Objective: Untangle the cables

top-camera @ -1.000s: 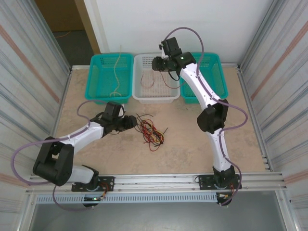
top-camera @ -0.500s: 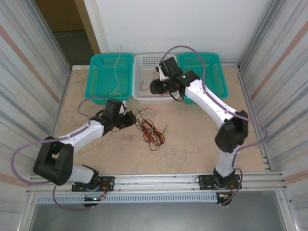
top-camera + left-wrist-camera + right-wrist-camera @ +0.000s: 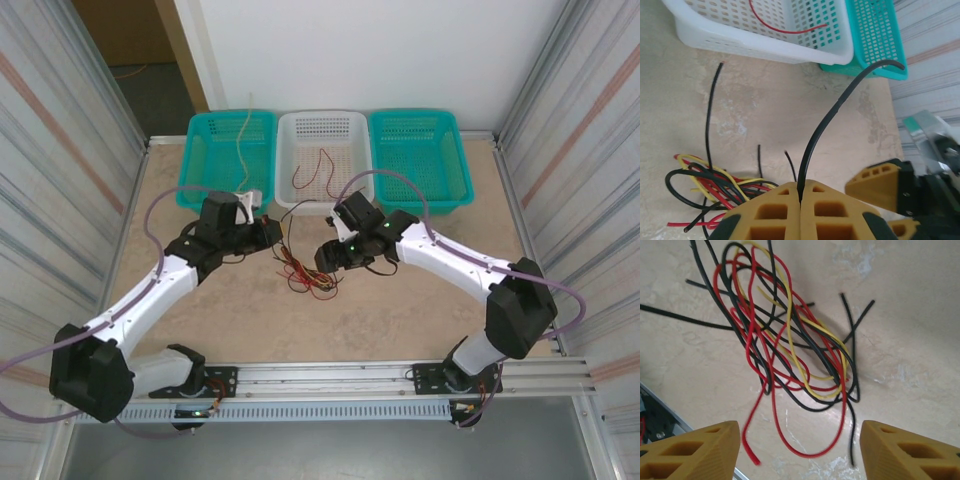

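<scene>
Left gripper clamped tight on one black cable, the other cables tangled on the table. Right gripper hangs over that bundle, jaws spread wide, gripping nothing

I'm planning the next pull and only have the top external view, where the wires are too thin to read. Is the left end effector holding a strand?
Observer: Yes. In the left wrist view the left end effector is shut on one black cable, which arcs up out of its jaws.
Operator: And the right one?
Observer: In the right wrist view the right end effector is open, jaws wide apart, facing the tangle and gripping nothing.
Operator: Is it knotted tight?
Observer: Loose red, yellow and black loops, several free ends sticking out.
</scene>
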`<action>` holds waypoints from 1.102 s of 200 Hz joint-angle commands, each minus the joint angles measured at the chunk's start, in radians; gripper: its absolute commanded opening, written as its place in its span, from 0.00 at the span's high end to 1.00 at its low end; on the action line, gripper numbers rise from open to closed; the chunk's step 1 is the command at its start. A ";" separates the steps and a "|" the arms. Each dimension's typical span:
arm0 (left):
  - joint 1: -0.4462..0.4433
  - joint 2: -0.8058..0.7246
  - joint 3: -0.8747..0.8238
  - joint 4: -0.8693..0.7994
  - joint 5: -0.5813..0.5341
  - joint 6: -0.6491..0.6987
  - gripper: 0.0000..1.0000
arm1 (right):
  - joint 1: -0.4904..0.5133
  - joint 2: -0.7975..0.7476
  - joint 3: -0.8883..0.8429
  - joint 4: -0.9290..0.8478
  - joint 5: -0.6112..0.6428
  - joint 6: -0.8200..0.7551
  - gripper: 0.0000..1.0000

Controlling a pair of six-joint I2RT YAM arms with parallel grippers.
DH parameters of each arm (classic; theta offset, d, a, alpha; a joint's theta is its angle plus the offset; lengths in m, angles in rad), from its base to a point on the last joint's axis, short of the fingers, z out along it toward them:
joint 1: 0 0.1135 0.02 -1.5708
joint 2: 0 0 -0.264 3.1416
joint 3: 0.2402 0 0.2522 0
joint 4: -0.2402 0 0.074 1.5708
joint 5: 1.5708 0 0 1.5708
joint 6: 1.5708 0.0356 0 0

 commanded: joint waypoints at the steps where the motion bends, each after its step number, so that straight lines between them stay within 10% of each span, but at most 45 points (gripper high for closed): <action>1: -0.009 -0.054 0.087 -0.008 0.073 -0.031 1.00 | 0.006 -0.068 0.034 0.090 -0.052 0.009 0.34; 64: -0.047 -0.108 0.189 -0.011 0.128 -0.075 1.00 | 0.081 0.002 -0.103 0.397 -0.034 0.154 0.37; 160: -0.012 -0.208 0.500 -0.252 -0.055 0.016 1.00 | 0.033 0.176 -0.165 0.342 0.073 0.364 0.77; 186: 0.100 -0.201 0.571 -0.360 -0.090 -0.009 1.00 | 0.018 0.130 -0.166 0.283 0.096 0.363 0.74; 220: 0.185 -0.200 0.627 -0.351 -0.024 -0.041 1.00 | 0.056 -0.059 -0.179 0.177 0.252 0.330 0.46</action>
